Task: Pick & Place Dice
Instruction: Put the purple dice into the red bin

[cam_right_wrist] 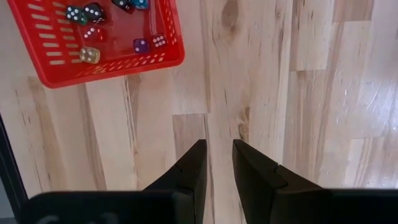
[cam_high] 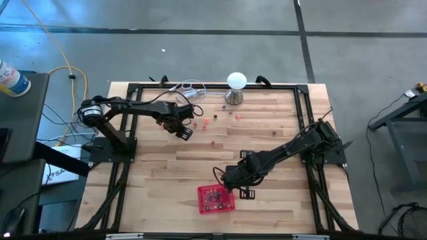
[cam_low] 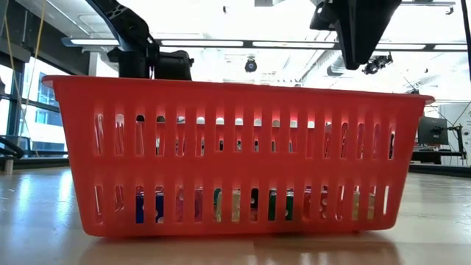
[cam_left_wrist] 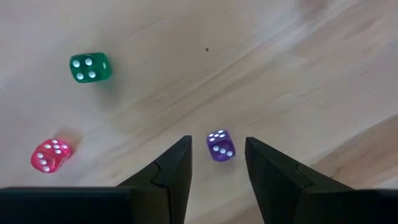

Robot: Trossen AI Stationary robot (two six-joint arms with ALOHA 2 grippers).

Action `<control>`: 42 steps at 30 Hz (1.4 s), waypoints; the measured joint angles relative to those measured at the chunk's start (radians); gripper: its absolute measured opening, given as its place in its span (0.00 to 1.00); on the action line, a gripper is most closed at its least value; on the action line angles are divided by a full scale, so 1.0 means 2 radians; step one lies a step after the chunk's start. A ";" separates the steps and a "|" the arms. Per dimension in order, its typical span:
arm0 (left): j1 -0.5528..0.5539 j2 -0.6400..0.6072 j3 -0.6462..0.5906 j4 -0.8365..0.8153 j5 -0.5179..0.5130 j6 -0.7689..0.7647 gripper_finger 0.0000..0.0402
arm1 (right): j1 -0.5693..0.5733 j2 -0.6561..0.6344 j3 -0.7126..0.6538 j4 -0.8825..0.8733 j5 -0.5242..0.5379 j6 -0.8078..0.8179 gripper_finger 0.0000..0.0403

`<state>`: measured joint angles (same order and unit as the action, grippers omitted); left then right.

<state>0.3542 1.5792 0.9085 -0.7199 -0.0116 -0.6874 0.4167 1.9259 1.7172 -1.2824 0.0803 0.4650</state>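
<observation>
Now over far table (cam_high: pixel 280 133) half: left gripper (cam_left_wrist: pixel 217 163) parted around purple die (cam_left_wrist: pixel 221 145), not gripping | green die (cam_left_wrist: pixel 90 67) and pink die (cam_left_wrist: pixel 50 155) loose nearby | right gripper (cam_right_wrist: pixel 219 158) narrow, empty, beside red basket (cam_right_wrist: pixel 163 59) holding more dice (cam_right_wrist: pixel 90 55) | white-topped stand (cam_high: pixel 236 87) at far edge | pale wood planks.

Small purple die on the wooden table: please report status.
Left claw open around small purple die, not gripping. Right claw empty beside red slotted plastic basket. Nothing blocking.

Two dark, jointed arms — matte black, maybe with cabling along the links; each tool (cam_left_wrist: pixel 217 180) (cam_right_wrist: pixel 219 168) ends in angular black fingers.
</observation>
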 joint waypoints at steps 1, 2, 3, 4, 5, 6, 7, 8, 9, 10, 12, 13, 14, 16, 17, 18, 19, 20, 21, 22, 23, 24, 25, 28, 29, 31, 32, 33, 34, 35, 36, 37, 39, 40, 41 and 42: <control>0.000 0.003 0.000 -0.001 0.001 0.000 0.35 | 0.000 0.000 0.000 0.000 0.000 0.000 0.16; 0.000 0.008 0.000 -0.002 0.003 -0.001 0.35 | 0.000 0.000 0.000 0.000 0.000 -0.001 0.16; 0.000 0.013 0.000 0.001 0.006 -0.002 0.35 | 0.000 0.000 0.000 -0.001 0.000 -0.001 0.16; 0.000 0.018 0.000 0.003 0.012 -0.005 0.35 | 0.000 0.000 0.000 -0.001 0.000 -0.002 0.16; 0.000 0.024 0.000 0.002 0.014 -0.009 0.35 | 0.000 0.000 0.000 -0.001 0.000 -0.003 0.16; 0.000 0.027 0.001 0.003 0.016 -0.009 0.35 | 0.000 0.000 0.000 -0.002 0.000 -0.003 0.16; 0.000 0.030 0.001 0.003 0.016 -0.009 0.35 | 0.000 0.000 0.000 -0.002 0.000 -0.003 0.16; -0.001 0.033 0.001 0.003 0.016 -0.010 0.35 | 0.000 0.000 0.000 -0.003 0.000 -0.003 0.16; -0.002 0.033 0.001 0.003 0.016 -0.010 0.35 | 0.000 0.000 0.000 -0.005 0.000 -0.004 0.16; -0.002 0.033 0.001 0.003 0.013 -0.010 0.35 | 0.000 0.000 0.000 -0.006 0.000 -0.004 0.16; -0.002 0.033 0.001 0.004 0.006 -0.011 0.35 | 0.000 0.000 0.000 -0.007 0.000 -0.004 0.16; -0.002 0.031 0.001 0.004 0.005 -0.011 0.35 | 0.000 0.000 0.000 -0.007 0.000 -0.004 0.16; -0.002 0.031 0.001 0.006 0.005 -0.011 0.35 | 0.000 0.000 0.000 -0.007 0.000 -0.004 0.16; -0.002 0.031 0.000 0.007 0.008 -0.011 0.35 | 0.000 0.000 0.000 -0.008 0.000 -0.004 0.16; -0.002 0.031 0.000 0.007 0.009 -0.011 0.35 | 0.000 0.000 0.000 -0.008 0.000 -0.004 0.16; -0.002 0.031 0.000 0.007 0.008 -0.010 0.35 | 0.000 0.000 0.000 -0.008 0.000 -0.004 0.16; -0.002 0.031 0.000 0.007 0.008 -0.010 0.34 | 0.000 0.000 0.000 -0.008 0.000 -0.004 0.16; -0.002 0.031 0.000 0.007 0.008 -0.010 0.33 | 0.000 0.000 0.000 -0.008 0.000 -0.004 0.16; -0.002 0.031 0.000 0.007 0.008 -0.010 0.32 | 0.000 0.000 0.000 -0.008 0.000 -0.004 0.16; -0.002 0.031 0.000 0.006 0.008 -0.011 0.30 | 0.000 0.000 0.000 -0.008 0.000 -0.004 0.16; -0.002 0.031 0.000 0.006 0.008 -0.010 0.28 | 0.000 0.000 0.000 -0.008 0.000 -0.004 0.16; -0.002 0.031 0.000 0.006 0.008 -0.010 0.26 | 0.000 0.000 0.000 -0.008 0.000 -0.005 0.16; -0.002 0.031 0.000 0.005 0.008 -0.010 0.24 | 0.000 0.000 0.000 -0.008 0.000 -0.005 0.16; -0.003 0.031 0.000 0.005 0.009 -0.011 0.16 | 0.000 0.000 0.000 -0.007 0.000 -0.008 0.16; -0.003 0.031 0.000 0.005 0.011 -0.012 0.14 | 0.000 0.000 0.000 -0.006 0.000 -0.009 0.16; -0.005 0.031 0.000 0.006 0.012 -0.012 0.11 | 0.000 0.000 0.000 -0.004 0.000 -0.009 0.16; -0.007 0.031 0.000 0.008 0.012 -0.012 0.10 | 0.000 0.000 0.000 -0.003 0.000 -0.009 0.16; -0.009 0.031 0.000 0.010 0.012 -0.013 0.10 | 0.000 0.000 0.000 -0.003 -0.001 -0.009 0.16; -0.011 0.031 0.000 0.011 0.012 -0.013 0.10 | 0.000 0.000 0.000 -0.003 -0.001 -0.009 0.16; -0.013 0.032 0.000 0.011 0.012 -0.013 0.10 | 0.000 0.000 0.000 -0.003 -0.001 -0.009 0.16; -0.015 0.032 0.000 0.011 0.012 -0.012 0.10 | 0.000 0.000 0.000 -0.001 -0.001 -0.009 0.16; -0.015 0.030 0.000 0.011 0.014 -0.012 0.10 | 0.001 0.000 0.000 -0.001 -0.002 -0.009 0.16; -0.019 0.022 -0.001 0.013 0.036 -0.011 0.10 | 0.003 0.000 0.000 -0.001 -0.002 -0.009 0.16; -0.023 0.014 -0.001 0.015 0.056 -0.010 0.10 | 0.005 0.000 0.000 -0.001 -0.002 -0.009 0.16; -0.030 0.003 -0.001 0.013 0.072 -0.008 0.10 | 0.007 0.000 0.000 -0.001 -0.003 -0.008 0.16; -0.037 -0.013 -0.001 0.010 0.091 0.002 0.10 | 0.008 0.000 0.000 -0.001 -0.004 -0.005 0.16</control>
<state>0.2801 1.5537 0.9066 -0.6995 0.1702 -0.6835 0.4328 1.9257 1.7172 -1.2838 0.0726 0.4555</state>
